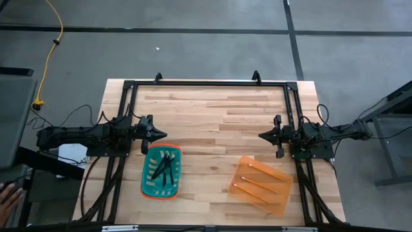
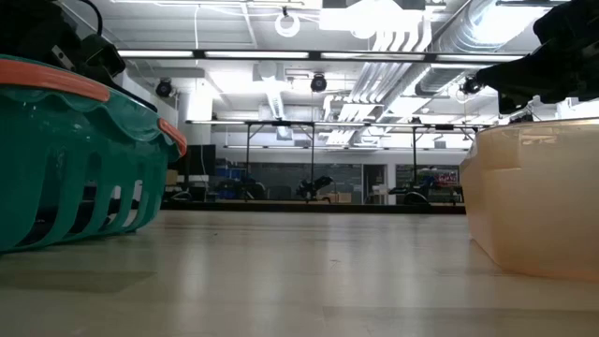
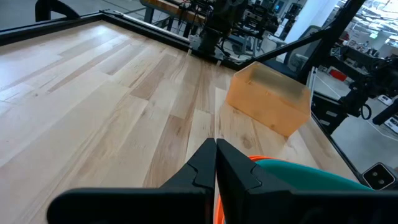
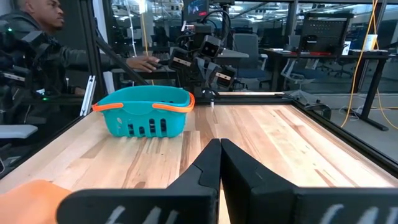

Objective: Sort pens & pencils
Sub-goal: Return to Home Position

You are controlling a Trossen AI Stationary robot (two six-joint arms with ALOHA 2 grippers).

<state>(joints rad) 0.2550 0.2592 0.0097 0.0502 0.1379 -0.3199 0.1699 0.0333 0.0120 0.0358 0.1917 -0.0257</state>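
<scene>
Okay, teal basket as reference, near the table's front edge. Pens lie inside it; looks like three, but they overlap, so it's hard to count. Orange bin sits well to the basket's right, turned at an angle, with the pencils lying in it side by side. Just behind the basket, left gripper hangs clenched on nothing. Right gripper faces it from beyond the bin, fingers pressed together, empty. Person sits past the basket, off the table.

Lit brightly and evenly from above by ceiling strip lights, blown to white glare in the low view; only faint, soft shadows across the wooden table.
</scene>
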